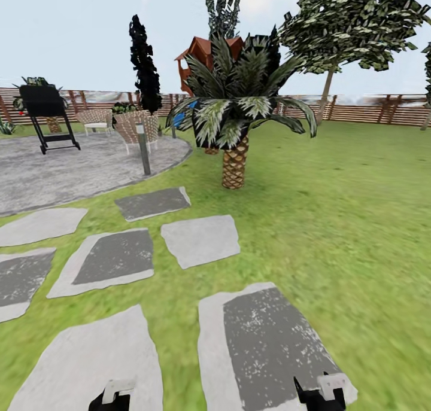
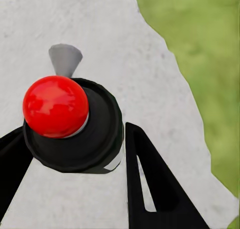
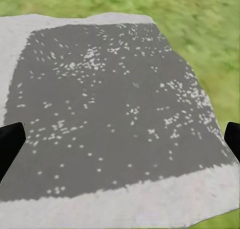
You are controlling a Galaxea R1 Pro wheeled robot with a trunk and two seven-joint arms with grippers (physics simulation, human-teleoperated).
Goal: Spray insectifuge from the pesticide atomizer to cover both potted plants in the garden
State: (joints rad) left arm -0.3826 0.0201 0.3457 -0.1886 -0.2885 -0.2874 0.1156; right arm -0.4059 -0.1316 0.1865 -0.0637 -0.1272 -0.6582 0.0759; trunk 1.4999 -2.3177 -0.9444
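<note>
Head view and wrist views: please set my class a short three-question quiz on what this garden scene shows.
1. True or false: the grey bollard lamp stands at the edge of the paved circle.
2. What lies under the right fingers? A) wooden decking B) a stepping stone with a dark speckled middle C) bare soil
3. Fill in: the pesticide atomizer, seen between the left fingers, is topped with a ____ knob.

Key: 1 true; 2 B; 3 red.
</note>
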